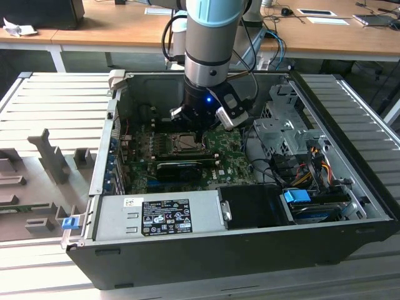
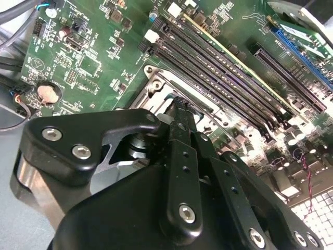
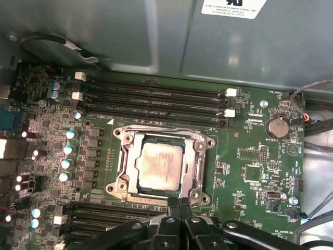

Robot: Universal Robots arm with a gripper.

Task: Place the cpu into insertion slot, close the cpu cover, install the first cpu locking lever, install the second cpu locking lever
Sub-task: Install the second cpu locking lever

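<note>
The cpu point(image 3: 159, 165) sits in the slot point(image 3: 120, 172) with the cover point(image 3: 200, 151) down around it. The hand point(image 3: 179, 205) hangs just over the socket's near edge, the cpu lying straight ahead of its tips. Its fingers point(image 2: 179, 117) are pressed together, holding nothing, tips at or touching the frame's rim.

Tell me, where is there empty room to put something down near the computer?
The ribbed grey table is bare beside the open computer case on the exterior view's right. Inside it is crowded: the gripper sits at the cpu cover around the cpu, and cables fill the case's right side.
</note>
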